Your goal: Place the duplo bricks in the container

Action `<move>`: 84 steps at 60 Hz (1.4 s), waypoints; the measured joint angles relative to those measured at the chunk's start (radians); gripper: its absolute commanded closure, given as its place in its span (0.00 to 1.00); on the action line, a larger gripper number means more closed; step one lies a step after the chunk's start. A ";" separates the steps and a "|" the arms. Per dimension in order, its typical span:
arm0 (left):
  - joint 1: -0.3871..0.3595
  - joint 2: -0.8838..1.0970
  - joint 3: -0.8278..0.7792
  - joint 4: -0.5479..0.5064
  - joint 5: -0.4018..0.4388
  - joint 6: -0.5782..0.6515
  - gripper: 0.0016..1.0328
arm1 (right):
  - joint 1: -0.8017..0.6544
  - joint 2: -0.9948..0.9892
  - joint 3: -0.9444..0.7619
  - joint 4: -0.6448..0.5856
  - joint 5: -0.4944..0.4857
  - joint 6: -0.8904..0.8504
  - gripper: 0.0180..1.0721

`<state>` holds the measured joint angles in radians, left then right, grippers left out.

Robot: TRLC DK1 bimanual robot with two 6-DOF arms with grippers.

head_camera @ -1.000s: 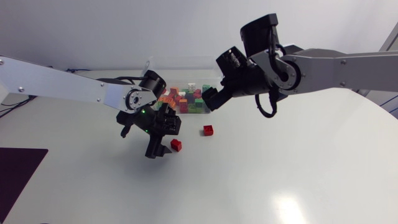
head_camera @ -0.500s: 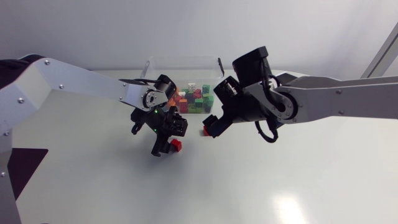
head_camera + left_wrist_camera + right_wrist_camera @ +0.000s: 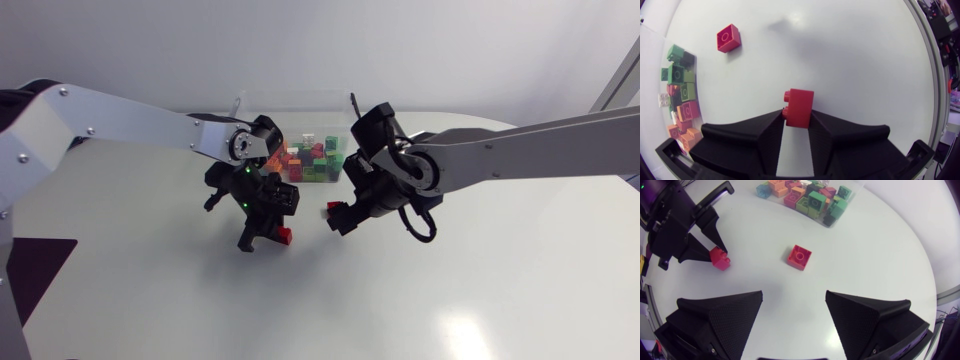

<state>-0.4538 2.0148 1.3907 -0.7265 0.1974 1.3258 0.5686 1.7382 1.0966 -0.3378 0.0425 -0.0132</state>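
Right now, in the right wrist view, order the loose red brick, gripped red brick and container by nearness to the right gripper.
1. loose red brick, just ahead of right gripper
2. gripped red brick, aside, and container, ahead: too close to call

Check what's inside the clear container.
A loose pile of duplo bricks: green, red, orange, pink, in the clear container. The left arm covers its left end in the head view; lower bricks are hidden under others.
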 measured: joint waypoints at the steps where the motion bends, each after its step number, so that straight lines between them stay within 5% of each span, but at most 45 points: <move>1: 0.000 -0.008 -0.005 0.000 0.005 -0.006 0.82 | 0.000 0.005 0.009 -0.010 -0.004 0.009 0.14; 12: 0.005 -0.184 -0.070 0.053 0.015 -0.161 0.82 | -0.003 0.124 0.206 -0.153 -0.054 0.095 0.04; 18: 0.014 -0.250 -0.071 0.090 0.016 -0.254 0.82 | -0.007 0.211 0.311 -0.232 -0.068 0.136 0.15; 34: 0.029 -0.396 -0.074 0.174 0.015 -0.451 0.81 | -0.008 0.352 0.448 -0.296 -0.018 0.239 0.17; 56: 0.098 -0.438 -0.074 0.380 0.005 -0.694 0.81 | -0.024 0.480 0.599 -0.347 0.033 0.307 0.39; 65: 0.100 -0.438 -0.074 0.468 -0.025 -0.774 0.81 | -0.027 0.502 0.624 -0.356 0.034 0.324 0.41; 84: 0.129 -0.371 -0.068 0.546 -0.089 -0.882 0.81 | -0.027 0.548 0.650 -0.370 0.033 0.325 0.73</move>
<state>-0.3252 1.6440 1.3224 -0.1802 0.1089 0.4435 0.5419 2.2860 1.7470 -0.7082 0.0753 0.3115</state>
